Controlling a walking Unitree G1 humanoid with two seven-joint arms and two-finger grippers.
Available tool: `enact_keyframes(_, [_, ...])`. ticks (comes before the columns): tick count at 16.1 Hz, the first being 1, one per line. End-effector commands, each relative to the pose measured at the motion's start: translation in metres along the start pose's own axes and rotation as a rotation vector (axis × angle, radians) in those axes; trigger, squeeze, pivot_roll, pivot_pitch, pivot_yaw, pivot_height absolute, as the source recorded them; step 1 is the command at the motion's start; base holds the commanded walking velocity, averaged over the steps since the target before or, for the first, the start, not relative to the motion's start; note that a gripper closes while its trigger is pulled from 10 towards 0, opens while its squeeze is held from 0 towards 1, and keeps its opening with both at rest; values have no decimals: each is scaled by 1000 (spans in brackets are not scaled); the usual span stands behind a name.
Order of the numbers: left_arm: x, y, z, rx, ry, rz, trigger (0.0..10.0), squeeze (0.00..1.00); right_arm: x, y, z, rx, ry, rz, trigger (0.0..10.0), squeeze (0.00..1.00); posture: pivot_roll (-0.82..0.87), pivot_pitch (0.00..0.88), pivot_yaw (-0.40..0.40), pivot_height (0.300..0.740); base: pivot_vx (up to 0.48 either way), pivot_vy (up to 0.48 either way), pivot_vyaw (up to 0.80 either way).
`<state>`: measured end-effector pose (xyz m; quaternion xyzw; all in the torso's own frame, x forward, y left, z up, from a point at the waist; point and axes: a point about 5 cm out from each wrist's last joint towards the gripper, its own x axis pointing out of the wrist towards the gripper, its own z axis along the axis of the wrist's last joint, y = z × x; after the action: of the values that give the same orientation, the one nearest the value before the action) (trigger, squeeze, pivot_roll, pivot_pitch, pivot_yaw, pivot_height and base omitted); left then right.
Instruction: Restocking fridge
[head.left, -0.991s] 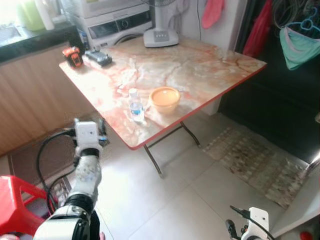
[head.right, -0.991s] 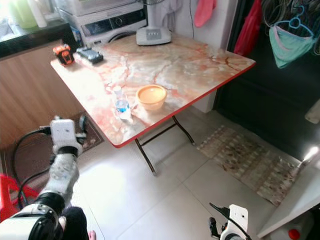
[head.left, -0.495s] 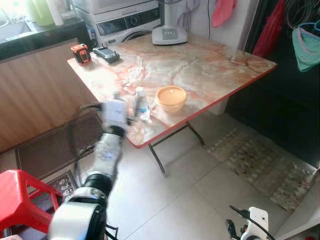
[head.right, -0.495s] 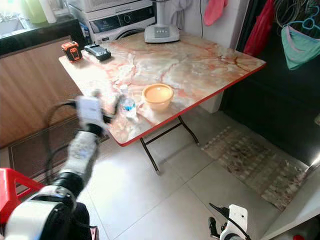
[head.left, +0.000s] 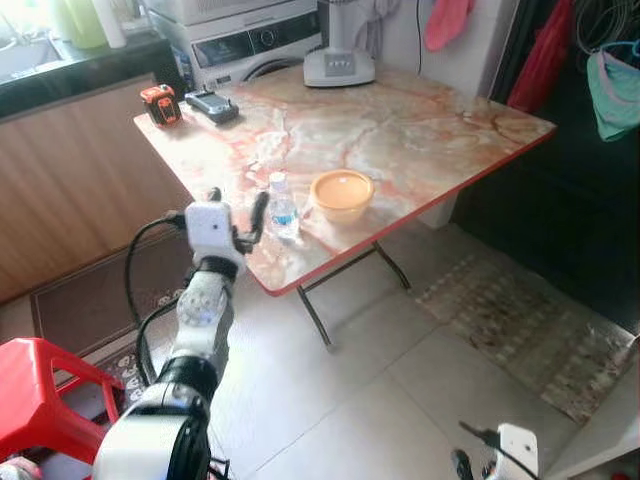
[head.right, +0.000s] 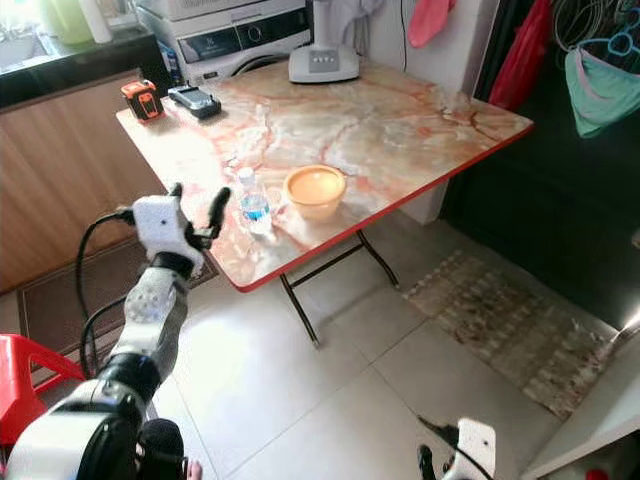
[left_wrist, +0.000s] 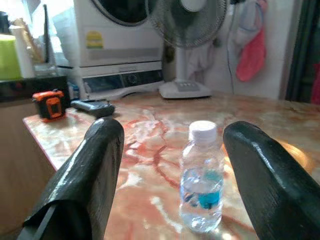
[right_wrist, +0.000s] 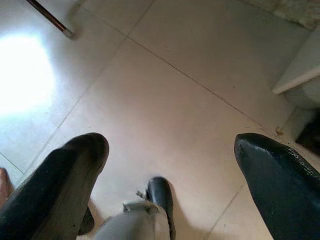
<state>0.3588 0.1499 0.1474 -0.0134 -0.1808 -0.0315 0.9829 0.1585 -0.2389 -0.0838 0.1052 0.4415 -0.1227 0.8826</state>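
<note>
A small clear water bottle (head.left: 283, 208) with a blue label and white cap stands upright near the front edge of the marble-patterned folding table (head.left: 400, 120). My left gripper (head.left: 240, 205) is raised at the table's front left edge, open, its fingers pointing at the bottle and just short of it. In the left wrist view the bottle (left_wrist: 201, 177) stands ahead of the two spread fingers (left_wrist: 95, 165), untouched. My right gripper (right_wrist: 172, 145) hangs low and open over the tiled floor, holding nothing.
An orange bowl (head.left: 342, 192) sits just right of the bottle. An orange tape measure (head.left: 160, 103), a dark device (head.left: 210, 105) and a fan base (head.left: 338, 66) stand at the table's far side. A red stool (head.left: 40, 385) is at my left. A rug (head.left: 520, 320) lies to the right.
My left arm has risen slightly, and its open fingers now point at the bottle. The camera has shifted slightly.
</note>
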Motion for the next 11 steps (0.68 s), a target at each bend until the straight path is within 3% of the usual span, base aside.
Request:
enact_keyframes(1, [-9,10,2,34,-35,25,10000,0,-3,-2,-13,-9,32,-6,10000,0,-66,12,57,740,0,0,0])
enact_keyframes(4, [-28,8,2,23,-47,-5,10000,0,-10,-8,-35,-15,70,-21,10000,0,-60,37,35,740,0,0,0])
enact_keyframes(7, [-48,9,1,41,-53,-7,10000,0,-16,-9,-54,-107,108,-42,10000,0,-58,0,44,740,0,0,0])
enact_keyframes(11, [-56,18,6,91,-30,-4,10000,0,-19,-8,-61,-210,114,-17,10000,0,-61,0,70,740,0,0,0])
